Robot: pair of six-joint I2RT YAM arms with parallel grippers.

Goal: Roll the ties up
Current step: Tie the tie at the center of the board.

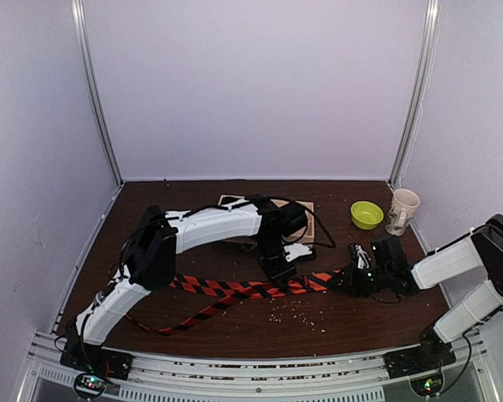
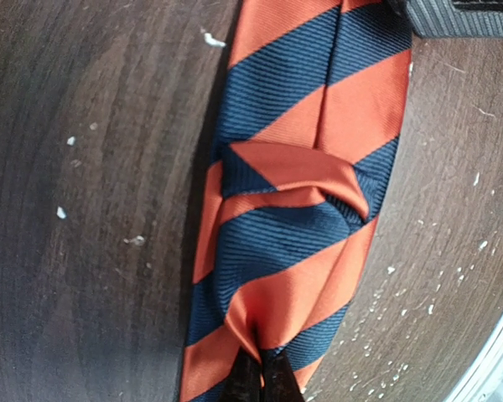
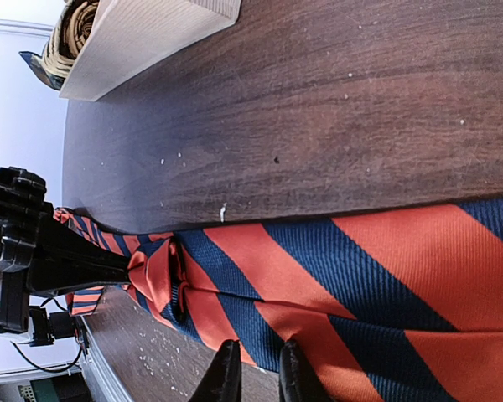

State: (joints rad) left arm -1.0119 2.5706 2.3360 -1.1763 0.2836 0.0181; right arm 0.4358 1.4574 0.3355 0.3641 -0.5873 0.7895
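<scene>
- The orange-and-navy striped tie point(image 1: 235, 291) lies stretched across the middle of the dark wooden bench point(image 1: 235, 343), its narrow part trailing toward the left arm.
- Left hand point(image 2: 260, 373): fingers pressed together, pinching a puckered fold of the tie.
- Right hand point(image 3: 258, 368): fingers slightly apart at the edge of the tie's wide end; whether they grip the cloth I cannot tell.
- Pale crumbs point(image 1: 298, 314) speckle the bench beside the tie.

Soft even light; wrist views sharp, overhead view grainy.
</scene>
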